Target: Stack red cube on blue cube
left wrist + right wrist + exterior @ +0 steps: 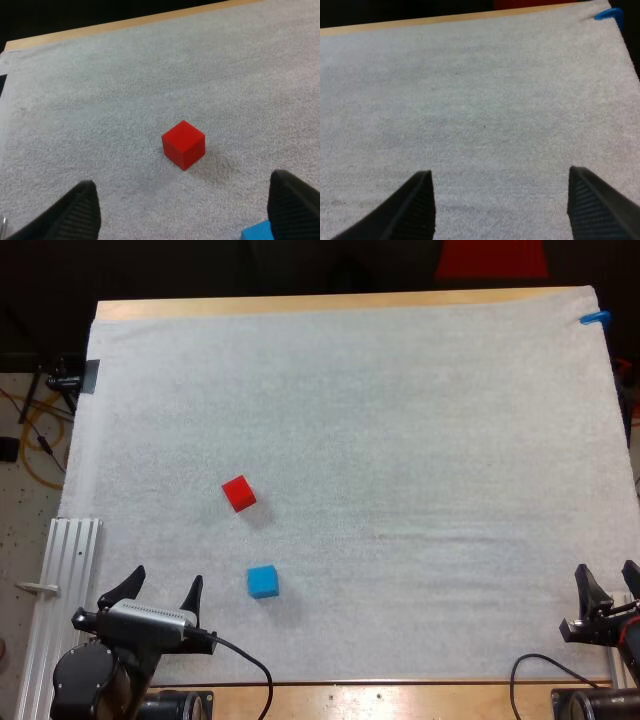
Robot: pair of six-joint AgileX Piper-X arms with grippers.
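A red cube (239, 493) lies on the white mat, left of the middle. A blue cube (262, 582) sits a little nearer and to its right, apart from it. My left gripper (162, 592) stands open at the mat's near left, just left of the blue cube and holding nothing. From the left wrist the red cube (183, 144) lies ahead between the spread fingers (75, 212), and a corner of the blue cube (260, 232) shows by one finger. My right gripper (608, 585) stands open at the near right edge, over bare mat (485, 125).
A ridged metal rail (62, 590) runs along the mat's left side beside my left arm. The wooden table edge (330, 304) borders the mat at the far side.
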